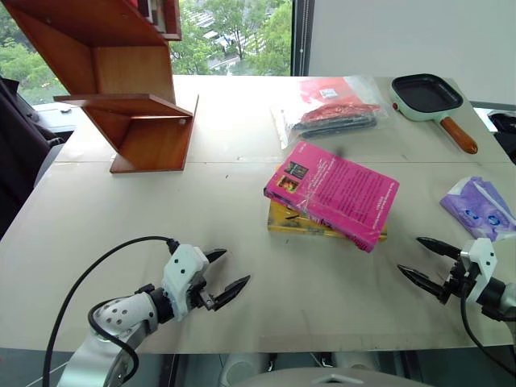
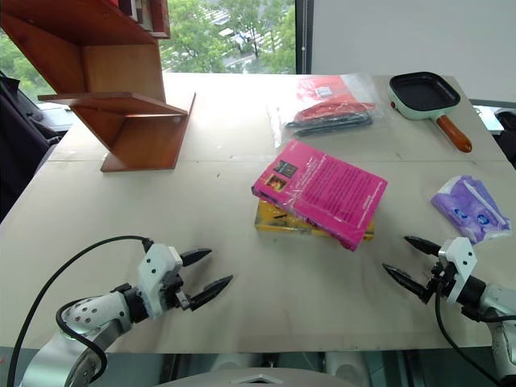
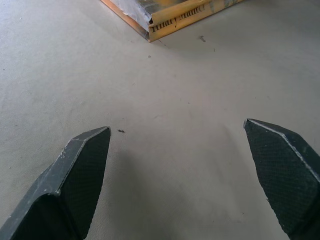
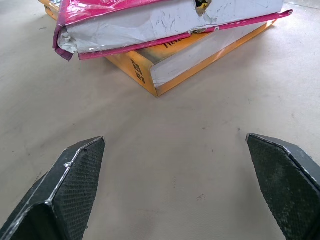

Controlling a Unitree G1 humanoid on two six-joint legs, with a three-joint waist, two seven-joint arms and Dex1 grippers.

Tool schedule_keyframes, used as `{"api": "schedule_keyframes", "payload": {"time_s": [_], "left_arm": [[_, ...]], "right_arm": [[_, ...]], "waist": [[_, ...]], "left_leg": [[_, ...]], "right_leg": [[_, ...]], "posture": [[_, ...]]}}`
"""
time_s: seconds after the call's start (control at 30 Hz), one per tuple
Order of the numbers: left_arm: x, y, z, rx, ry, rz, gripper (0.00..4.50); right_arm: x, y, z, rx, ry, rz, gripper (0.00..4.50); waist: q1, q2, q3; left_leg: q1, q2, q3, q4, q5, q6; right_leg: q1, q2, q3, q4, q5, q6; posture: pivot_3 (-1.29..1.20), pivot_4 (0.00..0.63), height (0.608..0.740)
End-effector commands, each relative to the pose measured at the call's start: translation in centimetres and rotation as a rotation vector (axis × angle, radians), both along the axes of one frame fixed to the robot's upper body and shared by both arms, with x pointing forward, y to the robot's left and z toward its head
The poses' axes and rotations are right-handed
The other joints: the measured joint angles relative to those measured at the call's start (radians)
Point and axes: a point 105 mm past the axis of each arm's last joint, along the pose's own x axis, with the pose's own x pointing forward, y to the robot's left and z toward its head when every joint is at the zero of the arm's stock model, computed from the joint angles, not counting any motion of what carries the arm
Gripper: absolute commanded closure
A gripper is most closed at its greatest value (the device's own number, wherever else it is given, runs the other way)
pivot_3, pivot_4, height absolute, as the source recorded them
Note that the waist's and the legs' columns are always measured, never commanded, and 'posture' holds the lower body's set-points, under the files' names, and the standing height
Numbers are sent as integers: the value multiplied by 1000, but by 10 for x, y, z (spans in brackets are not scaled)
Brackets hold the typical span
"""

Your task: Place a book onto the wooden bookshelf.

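The magenta-pink book [image 1: 334, 192] lies flat on top of a yellow book [image 1: 290, 219] in the middle of the table. Its glossy wrapped edge [image 4: 150, 22] faces my right gripper. The wooden bookshelf [image 1: 121, 89] stands at the table's far left. My left gripper [image 1: 228, 274] hovers open over the near left part of the table, pointing toward the books. Off to the near right, my right gripper [image 1: 419, 258] is open too, a short way from the stack. Neither holds anything.
A clear bag with red and black contents [image 1: 334, 109] lies behind the books. A pale green pan with an orange handle [image 1: 427, 98] sits at the far right. A purple tissue pack [image 1: 477, 208] rests near the right edge, just beyond my right gripper.
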Motion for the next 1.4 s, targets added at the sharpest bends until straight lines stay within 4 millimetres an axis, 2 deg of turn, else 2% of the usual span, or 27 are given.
{"api": "schedule_keyframes", "payload": {"time_s": [0.03,0.2,0.63,0.87,0.9,0.93,1.03,1.07,1.13,1.17,1.2,1.3,1.4], "left_arm": [[1,-4,11,-15,-51,-21,73],[7,-4,15,-56,-46,-27,73],[9,-4,16,-50,-47,-66,73],[12,-2,23,-30,-80,-85,73],[12,-2,27,-43,-84,-104,0],[11,-4,35,-85,-88,-133,0],[9,-7,55,-162,-94,-219,0],[11,-5,62,-169,-108,-235,0],[15,-1,75,-142,-146,-255,0],[18,2,82,-124,-168,-259,0],[19,4,86,-111,-181,-261,0],[23,9,117,-78,-223,-299,0],[27,11,134,-52,-238,-300,0]], "right_arm": [[4,-6,11,-8,-45,0,0],[6,-3,9,0,-39,14,0],[5,-2,6,0,-18,-12,0],[7,0,13,9,-20,-4,0],[9,-1,16,11,-26,-3,531],[11,-3,19,14,-26,-3,789],[22,-14,27,-13,-34,-13,2256],[30,-19,33,-18,-50,-23,2871],[47,-24,49,-9,-86,-39,3724],[57,-25,57,-9,-104,-40,3861],[63,-25,63,-10,-115,-40,4478],[114,-14,92,-41,-194,-59,4478],[147,3,106,-65,-212,-39,4478]], "waist": [[0,0,0],[1,0,0],[1,0,0],[0,0,0],[0,0,0],[-1,0,0],[-2,0,0],[-2,1,0],[-2,1,0],[-5,0,1],[-8,1,1],[-21,0,2],[-28,0,3]], "left_leg": [[0,0,0,0,0,0],[0,0,0,0,0,0],[0,0,0,0,0,0],[0,0,0,0,0,0],[0,0,0,0,0,0],[0,0,0,0,0,0],[0,0,0,0,0,0],[0,0,0,0,0,0],[0,0,0,0,0,0],[0,0,0,0,0,0],[0,0,0,0,0,-1],[0,0,1,0,1,-1],[-1,0,1,1,1,-2]], "right_leg": [[0,0,0,0,0,0],[0,0,0,0,0,0],[0,0,0,-1,1,2],[0,0,0,-1,1,2],[0,0,0,-1,1,2],[0,0,0,-1,1,2],[0,0,0,-1,1,1],[0,0,0,-1,1,1],[0,0,0,-1,1,1],[0,0,0,-1,1,2],[0,1,0,0,1,2],[-1,2,0,0,2,3],[-1,3,0,0,2,3]], "posture": [[0,150,740],[0,150,740],[0,150,740],[0,150,740],[0,150,740],[0,150,740],[0,150,740],[0,150,740],[0,150,740],[0,150,740],[0,150,740],[0,150,740],[0,150,740]]}}
